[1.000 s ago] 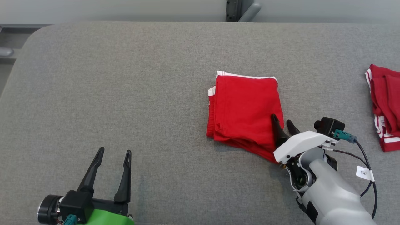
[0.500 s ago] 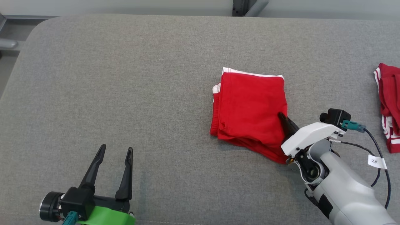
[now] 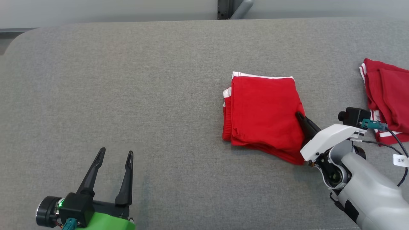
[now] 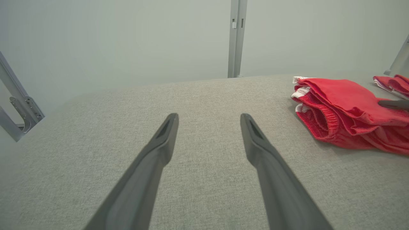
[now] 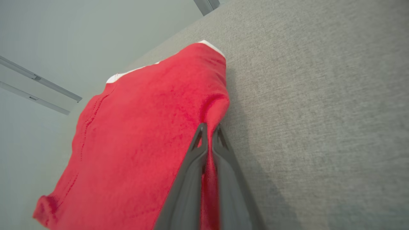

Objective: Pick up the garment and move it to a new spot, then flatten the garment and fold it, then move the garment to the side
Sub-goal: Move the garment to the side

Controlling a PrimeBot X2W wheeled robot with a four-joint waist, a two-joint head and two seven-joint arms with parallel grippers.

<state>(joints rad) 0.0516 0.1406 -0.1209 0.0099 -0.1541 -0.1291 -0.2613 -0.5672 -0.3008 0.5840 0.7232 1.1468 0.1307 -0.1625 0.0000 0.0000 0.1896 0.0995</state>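
- Folded red garment lies on the grey padded table, right of centre.
- Right gripper: fingers pressed together, pinching a fold at the garment's right edge.
- Left gripper: fingers spread over bare table, well apart from the garment.
- Second red garment lies near the table's right end.

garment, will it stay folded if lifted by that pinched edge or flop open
Probably floppy: the garment is soft layered cloth, and the right gripper pinches one edge, so layers may droop open. Likely light, being thin. On the textured table it may drag, not slide.
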